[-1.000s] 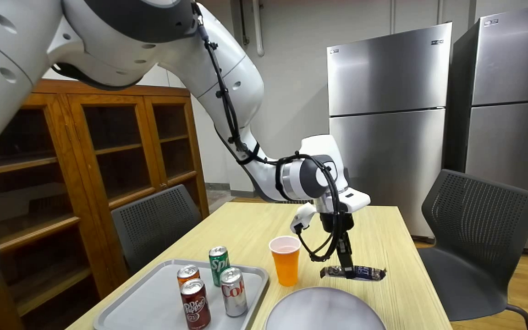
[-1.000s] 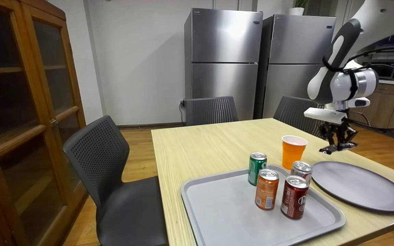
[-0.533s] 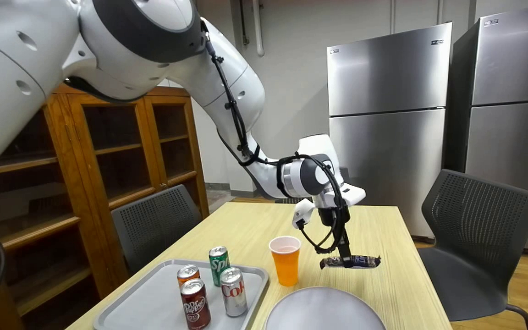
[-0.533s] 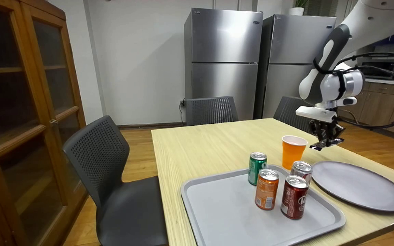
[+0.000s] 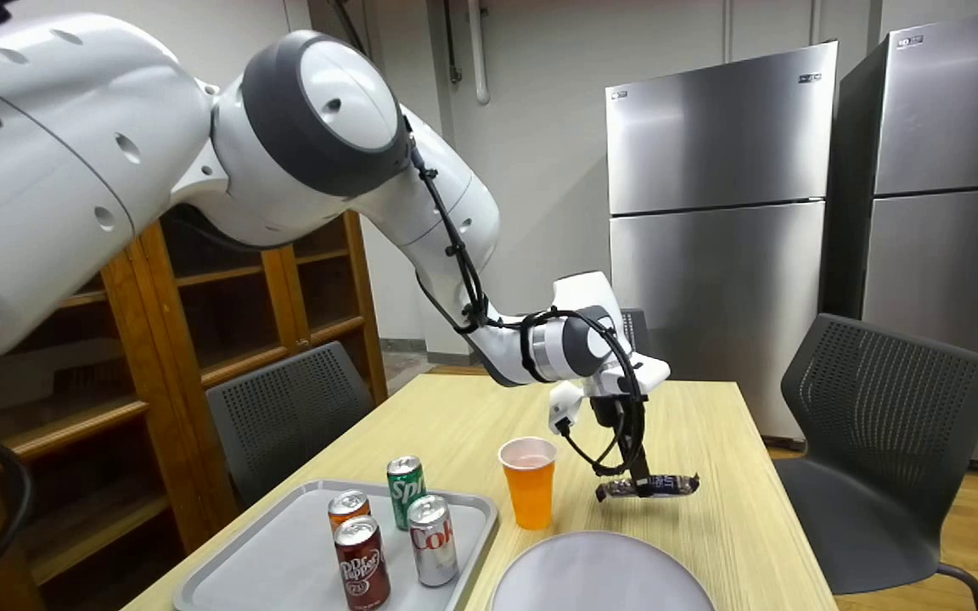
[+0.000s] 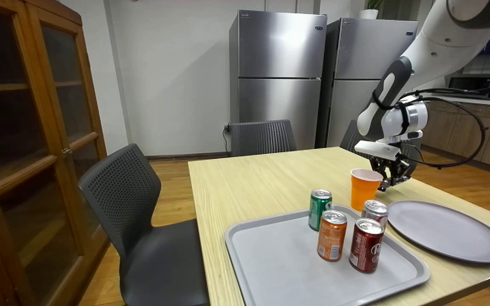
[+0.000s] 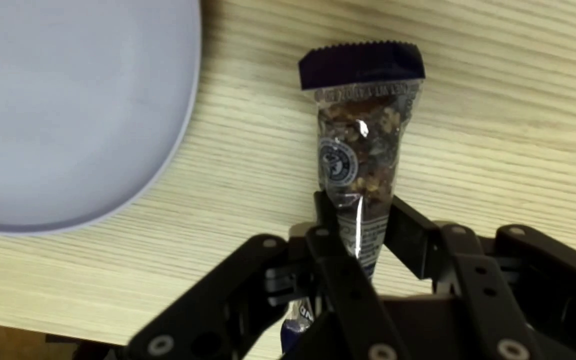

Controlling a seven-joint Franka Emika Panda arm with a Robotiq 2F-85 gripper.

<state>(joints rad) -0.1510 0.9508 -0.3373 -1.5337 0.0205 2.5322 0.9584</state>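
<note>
My gripper (image 7: pixel 361 220) is shut on a wrapped snack bar (image 7: pixel 363 140), one finger on each side of its middle. The bar has a clear wrapper with dark purple ends. Its lower half is partly hidden by the fingers. The bar shows in both exterior views (image 5: pixel 674 485) (image 6: pixel 399 180), low over the table; I cannot tell if it touches the wood. The gripper points down in an exterior view (image 5: pixel 640 485). An orange cup (image 5: pixel 531 488) stands upright beside the bar. A round grey plate (image 5: pixel 604 577) lies near it and also shows in the wrist view (image 7: pixel 68 125).
A grey tray (image 6: pixel 287 263) on the table holds a green can (image 6: pixel 319 212), an orange can (image 6: pixel 332 238), a dark red can (image 6: pixel 366 250) and a silver can (image 5: pixel 432 543). Dark chairs (image 5: pixel 888 441) (image 6: pixel 121 191) stand around the wooden table (image 6: pixel 249 187). A wooden cabinet (image 6: pixel 36 148) stands nearby.
The gripper has moved with the bar away from the plate's side, toward the orange cup, and lower toward the table. It stays shut on the bar. The cup, plate, tray and cans have not moved.
</note>
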